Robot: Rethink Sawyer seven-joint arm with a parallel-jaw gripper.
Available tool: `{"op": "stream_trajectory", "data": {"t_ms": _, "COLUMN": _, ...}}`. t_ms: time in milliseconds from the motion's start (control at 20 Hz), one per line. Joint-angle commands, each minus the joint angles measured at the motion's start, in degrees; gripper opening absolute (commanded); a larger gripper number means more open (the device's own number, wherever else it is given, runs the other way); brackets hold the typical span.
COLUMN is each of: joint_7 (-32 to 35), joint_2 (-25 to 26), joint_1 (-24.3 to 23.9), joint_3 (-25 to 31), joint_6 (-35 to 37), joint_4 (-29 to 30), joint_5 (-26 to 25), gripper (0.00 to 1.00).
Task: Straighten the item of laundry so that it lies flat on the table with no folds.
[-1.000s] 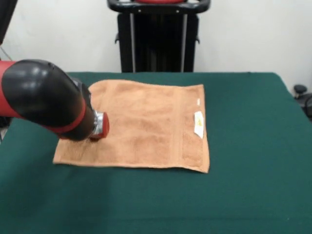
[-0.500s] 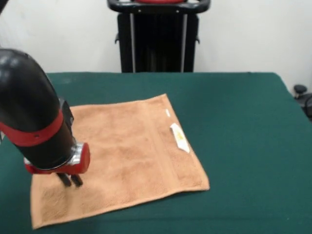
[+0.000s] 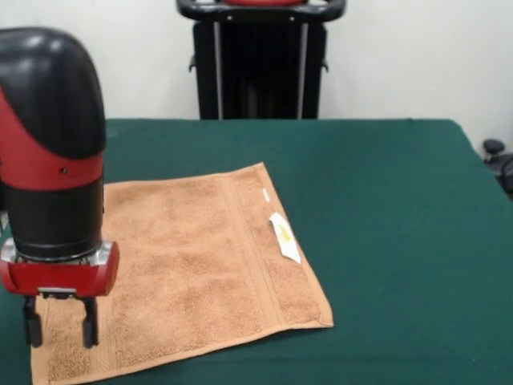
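1. Although the towel (image 3: 192, 265) already lies spread on the tabletop (image 3: 401, 241) with no fold visible, its far-left part is hidden behind the arm (image 3: 52, 160), so the flatness of that part cannot be confirmed.
2. Location: the towel occupies the left half of the tabletop, skewed so that its edges run at an angle to the tabletop edges; its near-left corner reaches the bottom margin of the view.
3. Jaws: the gripper (image 3: 60, 322) hangs over the near-left corner of the towel; its two dark fingers (image 3: 90, 322) stand apart, released, with nothing between them; whether the tips touch the pile cannot be told.
4. Risk, snagging: if the tips rest in the terry loops, any sideways travel is likely to drag the corner and raise a ridge or fold it under; a straight vertical lift is judged safer.
5. Risk, re-gripping: closing the jaws at this height would probably pinch cloth and lift the corner, undoing the flat lay.
6. Risk, edge: the corner lies close to the near-left limit of the view; a further pull that way could carry cloth over the tabletop edge, if the edge is near.
7. Labels: a small white label (image 3: 284, 238) sits near the right border band (image 3: 248, 241), with a yellowish mark on it; no writing is readable; a smaller white tag (image 3: 266, 195) lies further along the same edge, also unreadable.
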Motion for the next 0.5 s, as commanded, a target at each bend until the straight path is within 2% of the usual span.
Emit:
{"op": "stream_trajectory", "data": {"t_ms": 50, "joint_7": 4.0, "joint_2": -5.5, "joint_1": 4.1, "joint_3": -3.1, "joint_6": -13.9, "joint_4": 17.4, "joint_5": -5.4, "gripper": 1.0}}
{"op": "stream_trajectory", "data": {"t_ms": 500, "joint_7": 7.6, "joint_2": -7.1, "joint_1": 7.6, "joint_3": -8.0, "joint_6": -17.0, "joint_4": 22.6, "joint_5": -3.4, "gripper": 1.0}}
